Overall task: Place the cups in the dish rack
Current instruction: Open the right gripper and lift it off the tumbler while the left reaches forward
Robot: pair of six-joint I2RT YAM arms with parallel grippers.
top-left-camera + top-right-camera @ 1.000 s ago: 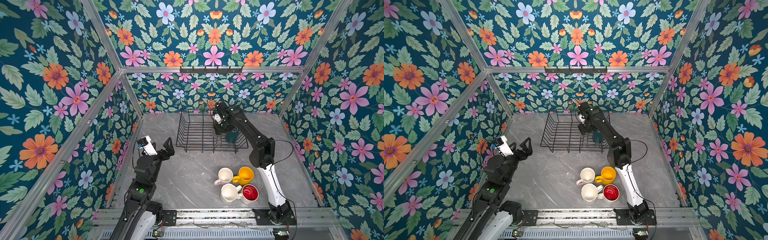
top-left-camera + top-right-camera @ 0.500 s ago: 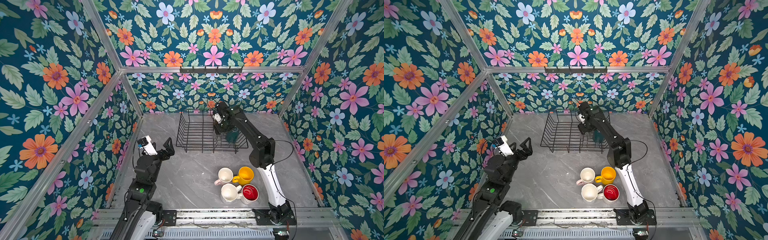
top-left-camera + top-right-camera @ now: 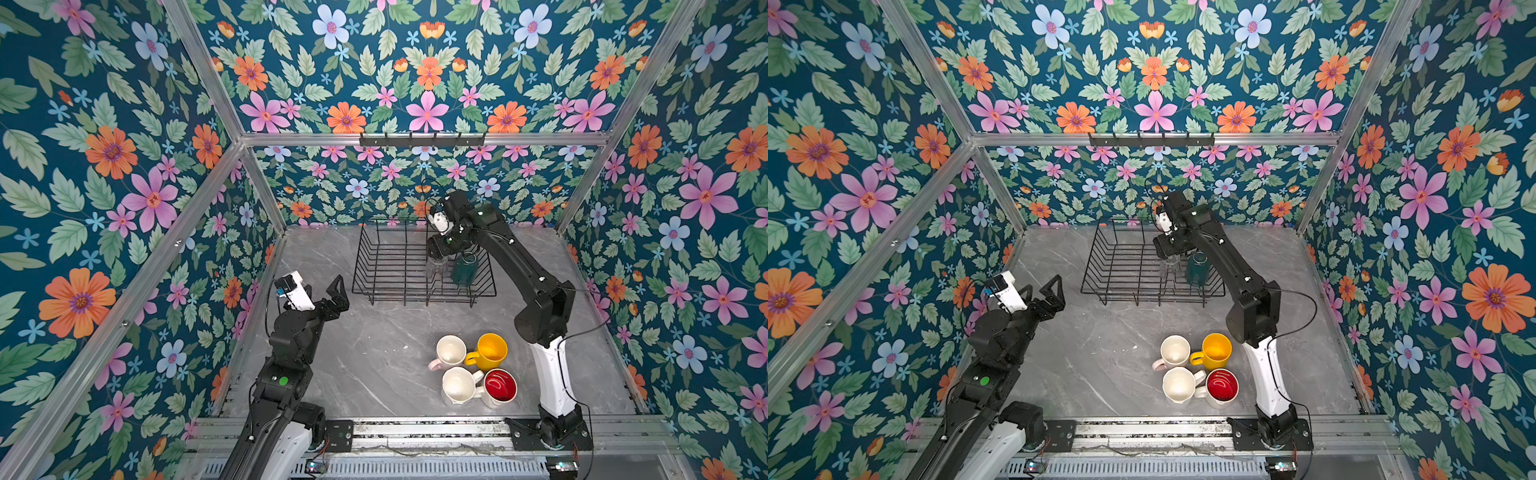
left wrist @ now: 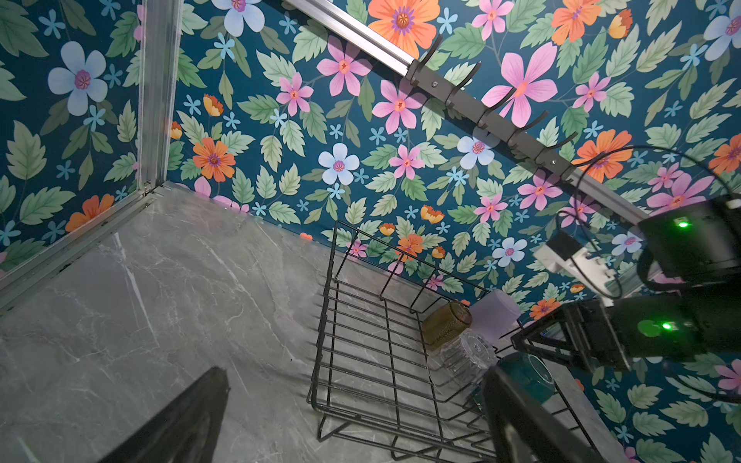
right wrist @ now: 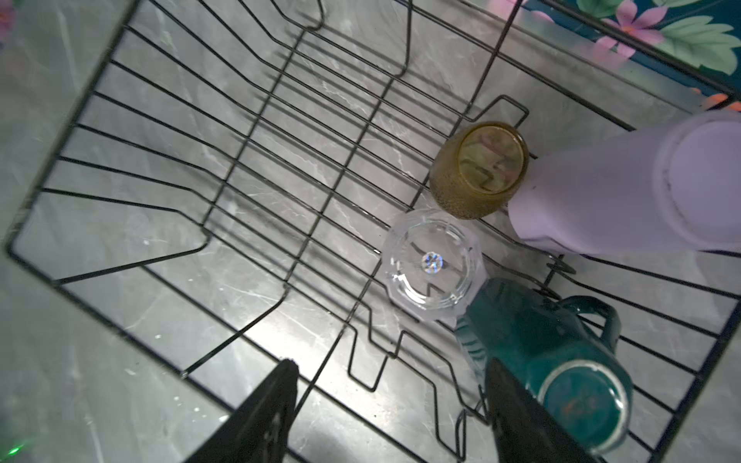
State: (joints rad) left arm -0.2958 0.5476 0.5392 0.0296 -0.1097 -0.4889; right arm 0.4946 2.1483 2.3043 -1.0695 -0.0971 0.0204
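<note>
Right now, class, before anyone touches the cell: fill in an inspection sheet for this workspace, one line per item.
Surface: grey marbled table, no spills seen.
Job's things: dish rack holds dark teal mug, clear glass, olive-brown glass and lilac tumbler, all bottom-up, grouped at one end; pale pink mug, yellow mug, white mug and red-lined mug stand clustered on the table, mouths up.
Clutter: nothing seen.
Grippers: left gripper open, empty, off the table; right gripper open over the rack, beside the teal mug, holding nothing.
Cables: black cable loop at the right wrist, above the rack.
Surroundings: floral walls, aluminium frame, black hook rail with nothing hung.
</note>
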